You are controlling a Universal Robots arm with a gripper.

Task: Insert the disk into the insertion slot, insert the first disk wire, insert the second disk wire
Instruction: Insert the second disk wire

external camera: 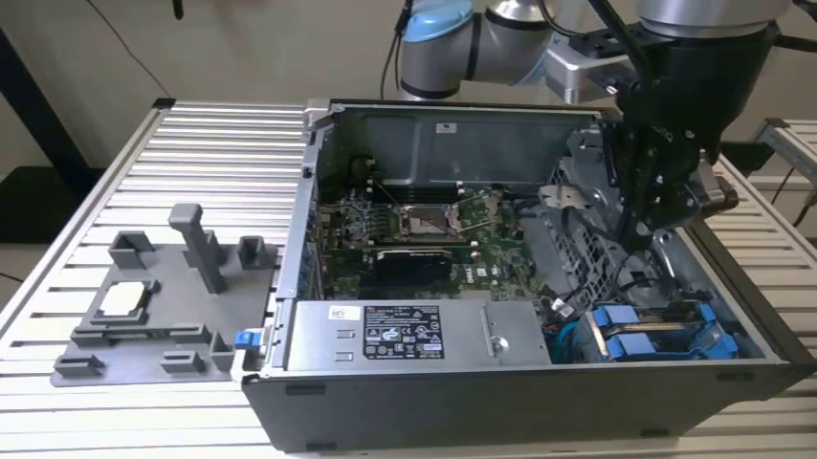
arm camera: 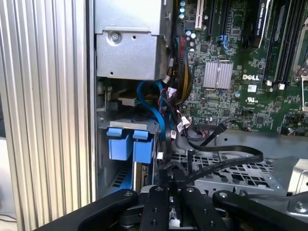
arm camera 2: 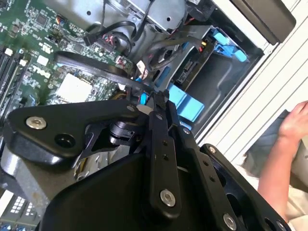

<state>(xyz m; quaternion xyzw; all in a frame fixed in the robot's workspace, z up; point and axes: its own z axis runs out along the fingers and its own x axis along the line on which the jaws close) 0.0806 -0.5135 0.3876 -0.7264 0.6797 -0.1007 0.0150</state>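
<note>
My gripper (external camera: 642, 232) reaches down into the open computer case (external camera: 294, 287) at the exterior view's right, just above the drive bay. Its fingers (arm camera 2: 156, 108) stand close together on the end of a flat black disk wire (arm camera: 226, 161), which arches from the chassis to the fingertips (arm camera: 173, 185). Two blue carrier fronts (arm camera: 131, 146) sit side by side in the bay, also seen as blue tabs (external camera: 626, 333) in the exterior view. The disk's silver body is hidden in the bay, so I cannot tell which carrier holds it.
A grey fixture plate (external camera: 153, 296) lies on the ribbed aluminium table (external camera: 205, 143) at the exterior view's left. The labelled power supply (external camera: 408, 335) fills the case's front. Blue and black cables (arm camera: 156, 108) crowd the bay. A person's hand (arm camera 2: 291, 125) is beside the case.
</note>
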